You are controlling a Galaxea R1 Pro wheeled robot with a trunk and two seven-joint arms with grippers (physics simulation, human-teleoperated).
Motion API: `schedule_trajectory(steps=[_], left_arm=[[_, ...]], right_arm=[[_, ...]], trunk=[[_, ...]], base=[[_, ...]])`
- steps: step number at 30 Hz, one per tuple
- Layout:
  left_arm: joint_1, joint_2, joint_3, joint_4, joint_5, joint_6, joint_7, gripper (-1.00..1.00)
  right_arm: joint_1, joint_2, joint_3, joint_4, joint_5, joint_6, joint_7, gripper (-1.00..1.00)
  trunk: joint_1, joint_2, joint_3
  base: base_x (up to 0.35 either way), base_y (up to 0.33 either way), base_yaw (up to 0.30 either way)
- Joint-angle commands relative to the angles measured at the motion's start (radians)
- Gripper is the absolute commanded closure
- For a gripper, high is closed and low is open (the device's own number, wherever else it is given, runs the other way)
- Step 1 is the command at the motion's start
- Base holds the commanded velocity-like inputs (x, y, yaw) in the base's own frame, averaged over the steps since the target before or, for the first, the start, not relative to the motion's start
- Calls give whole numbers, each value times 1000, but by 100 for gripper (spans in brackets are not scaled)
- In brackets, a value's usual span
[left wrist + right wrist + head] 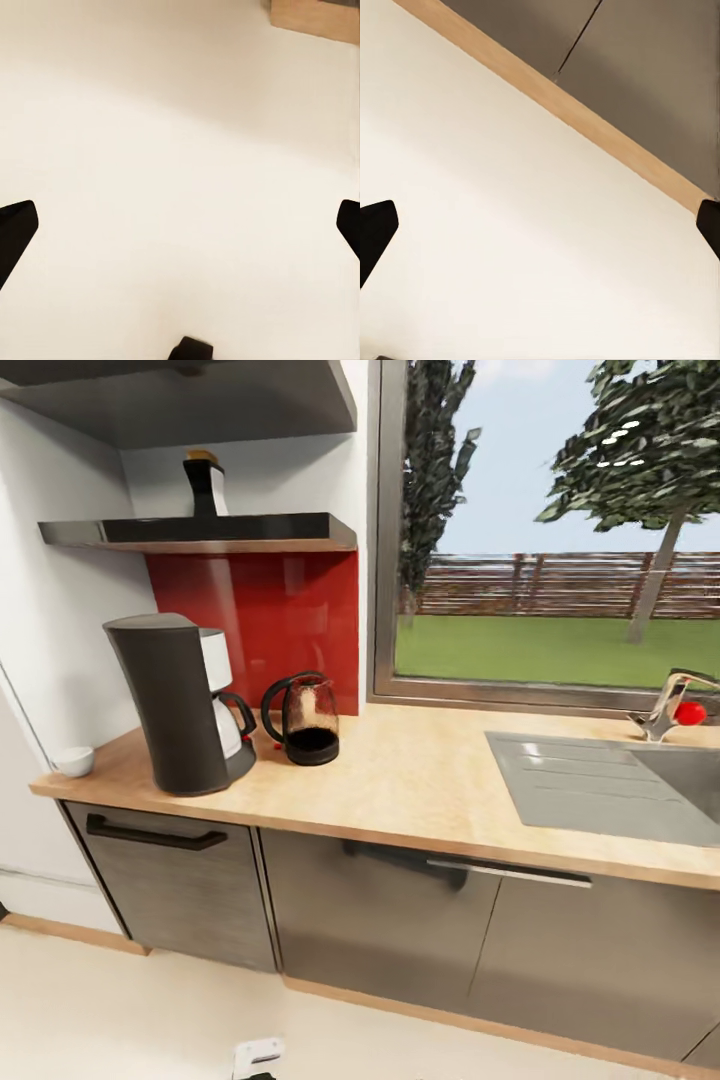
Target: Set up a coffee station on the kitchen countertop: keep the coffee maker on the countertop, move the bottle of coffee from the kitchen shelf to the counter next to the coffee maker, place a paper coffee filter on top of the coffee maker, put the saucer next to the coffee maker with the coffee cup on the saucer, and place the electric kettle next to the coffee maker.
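Countertop: I see a light wood-grain kitchen countertop (420,780) running from the left wall to a grey inset sink (610,785) with a chrome faucet (668,705) carrying a red knob.

Coffee maker: the dark grey drip coffee maker with a white carafe (182,702) stands upright on the countertop near its left end.

Kettle: the glass electric kettle with a black handle and base (303,718) stands upright on the countertop just beside the coffee maker, on the sink side, against the red backsplash (260,610).

Cup: a small white coffee cup (74,761) sits on the countertop's far left corner, near the coffee maker but apart from it. I cannot tell whether a saucer is under it.

Bottle: the black bottle of coffee with a tan cap (204,484) stands upright on the dark wall shelf (200,532) above the coffee maker.

Cabinets: grey cabinet fronts (400,920) with dark handles sit below the countertop.

Left gripper: in the left wrist view, the left gripper (180,229) has its black fingertips (16,229) at opposite frame edges, spread wide with nothing between them, over pale cream floor (150,150).

Right gripper: in the right wrist view, the right gripper (540,229) is likewise spread wide and holds nothing, over floor next to the wooden plinth (562,105) of the cabinets.
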Motion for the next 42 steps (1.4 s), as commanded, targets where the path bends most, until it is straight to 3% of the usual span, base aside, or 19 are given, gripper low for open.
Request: schedule_trajectory(steps=[1, 26, 42], left_arm=[[0, 0, -8, 0, 10, -4, 2, -100], [19, 0, -9, 3, 10, -6, -8, -100], [22, 0, -12, 7, 7, -4, -8, -100]], right_arm=[[-1, 0, 1, 1, 7, -2, -2, -100], [-1, 0, 3, 2, 9, -2, -3, -100], [-1, 2, 5, 4, 10, -2, -2, -100]], trunk=[[0, -1, -1], [0, -1, -1], [0, -1, -1]], base=[[0, 0, -273], [16, -4, -273], [178, -231, -273]])
